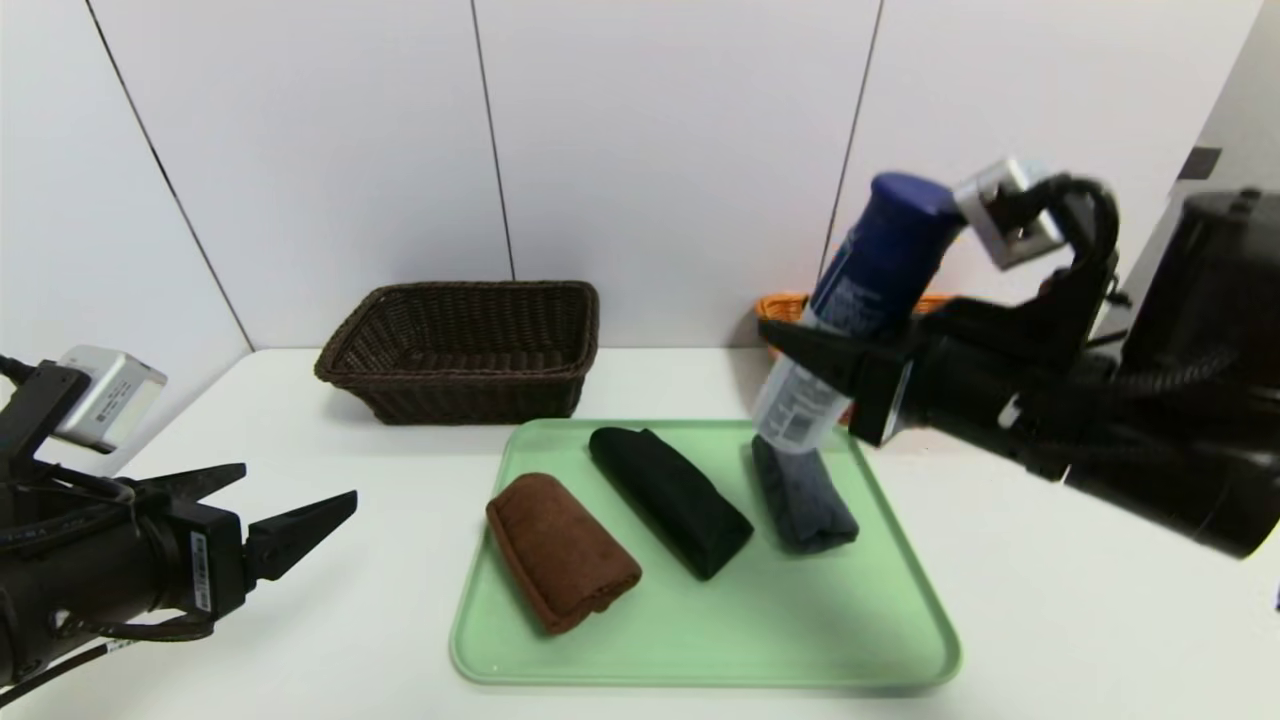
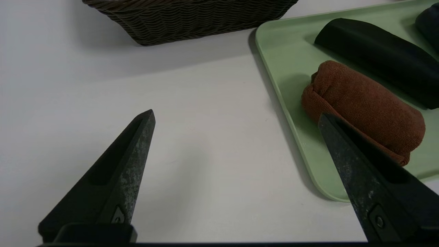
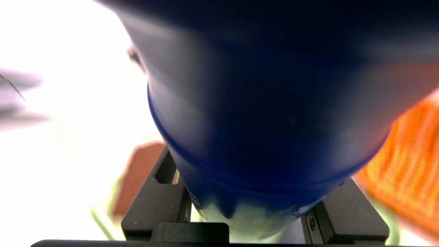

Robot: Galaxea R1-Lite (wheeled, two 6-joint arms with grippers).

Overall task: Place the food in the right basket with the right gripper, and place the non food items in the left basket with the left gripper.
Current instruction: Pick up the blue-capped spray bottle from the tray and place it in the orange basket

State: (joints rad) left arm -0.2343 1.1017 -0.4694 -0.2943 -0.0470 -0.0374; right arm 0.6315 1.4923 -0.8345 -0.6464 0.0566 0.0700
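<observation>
Above the far right corner of the green tray (image 1: 700, 640), your right gripper (image 1: 832, 372) has the blue-capped bottle (image 1: 850, 310) clamped between its fingers, parted only as far as the bottle's width, with the cap end tipped up toward the arm and the printed end low over the dark grey towel (image 1: 805, 500). From the head view, the bottle and arm hide most of the orange basket (image 1: 785, 306) at the tabletop's (image 1: 330, 640) far edge; you get only strips of its rim and side, so you cannot tell what is inside. In your right wrist view the bottle fills the middle, its cap end runs out of the picture, and the basket is a blurred patch beside it. Your left gripper (image 1: 302, 488) hangs over the left part of the tabletop, wide open and holding nothing, its arm cut off by the picture's edge. The brown towel (image 1: 563, 552) lies near the tray's left edge, the black towel (image 1: 670, 500) between it and the dark grey one, whose far end meets the bottle's outline; whether they touch, you can't tell. You have bare tabletop between the left gripper and the tray, and bare tray along its near edge. The dark brown basket (image 1: 460, 350) stands at the tabletop's far edge, just beyond the tray's far left corner.
</observation>
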